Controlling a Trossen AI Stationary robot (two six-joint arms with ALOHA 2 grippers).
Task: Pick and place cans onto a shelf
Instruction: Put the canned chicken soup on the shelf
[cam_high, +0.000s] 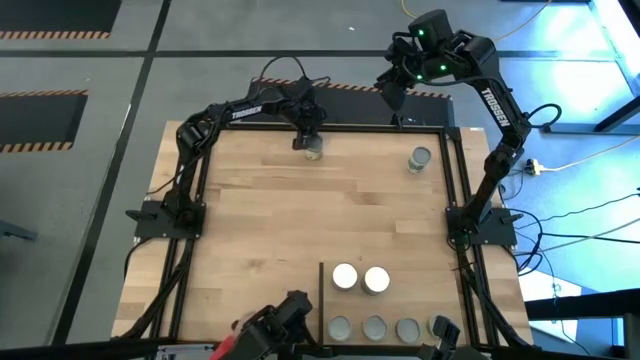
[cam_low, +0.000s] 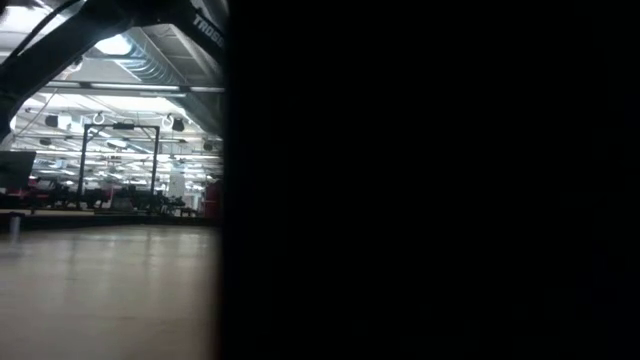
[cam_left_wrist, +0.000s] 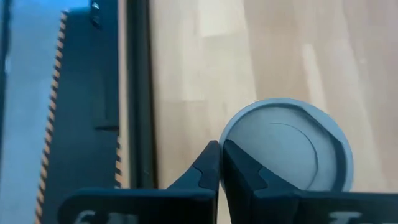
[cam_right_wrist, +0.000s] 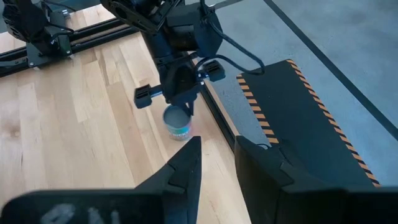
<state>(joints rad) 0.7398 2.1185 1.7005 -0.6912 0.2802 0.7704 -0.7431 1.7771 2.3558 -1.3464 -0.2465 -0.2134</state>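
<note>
A grey-topped can (cam_high: 314, 149) with bluish-green sides stands upright on the tabletop near the far edge; it also shows in the left wrist view (cam_left_wrist: 286, 149) and the right wrist view (cam_right_wrist: 177, 126). My left gripper (cam_high: 307, 131) is shut, pointing down, with its tips (cam_left_wrist: 221, 151) at the rim of that can's top. A second can (cam_high: 420, 159) stands at the far right. The shelf (cam_high: 395, 300), behind a black divider bar (cam_high: 320, 300), holds two white-topped cans (cam_high: 345, 277) and several grey-topped ones (cam_high: 374, 327). My right gripper (cam_right_wrist: 217, 149) is open and empty, raised past the far edge. My left gripper comes from above, pointing down, with its shut fingertips (cam_left_wrist: 211, 155) at the edge of the can's round top (cam_left_wrist: 239, 134). I cannot tell whether they touch it. The can stands upright on the table.
A black frame rail (cam_high: 330, 127) runs along the table's far edge just behind the can, with striped floor tape beyond it. The wide middle of the wooden tabletop (cam_high: 320, 220) is bare board. A dark object fills most of the low view (cam_low: 430, 180).
</note>
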